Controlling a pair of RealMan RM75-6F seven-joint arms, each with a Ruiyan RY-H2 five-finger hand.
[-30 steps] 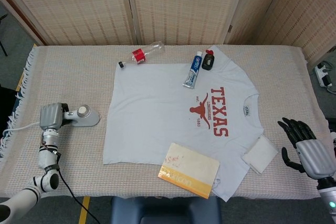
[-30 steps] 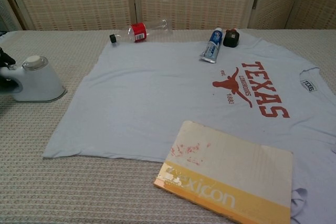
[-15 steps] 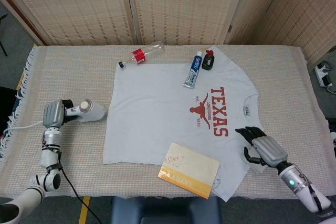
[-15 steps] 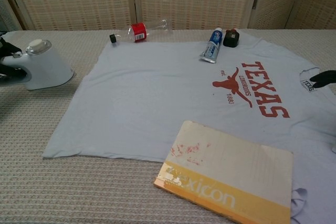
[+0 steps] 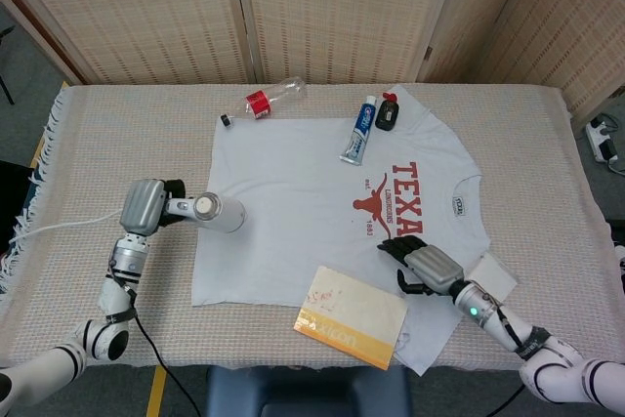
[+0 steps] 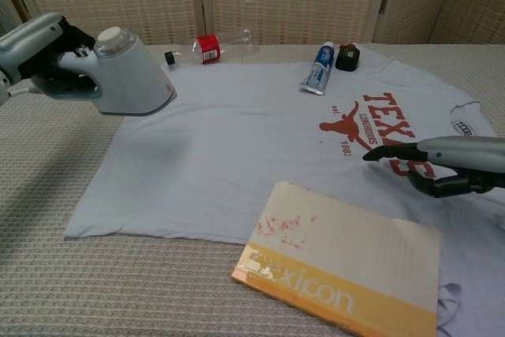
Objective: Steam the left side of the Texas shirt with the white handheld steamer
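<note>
A pale Texas shirt (image 5: 332,217) lay flat on the woven tabletop (image 5: 127,124). The left hand (image 5: 148,208) gripped a white steamer (image 6: 126,76), lifted over the shirt's edge at 9 o'clock. The right hand (image 6: 454,165), holding nothing with fingers loosely apart, hovered over the red lettering at 4 o'clock. A yellow book (image 5: 352,315) rested on the shirt at 6 o'clock, a toothpaste tube (image 5: 358,130) at 12 o'clock.

Looking steeply down from high over the whole table (image 5: 547,144); viewing low and close from its front edge, both sharing the shirt (image 5: 293,192).
</note>
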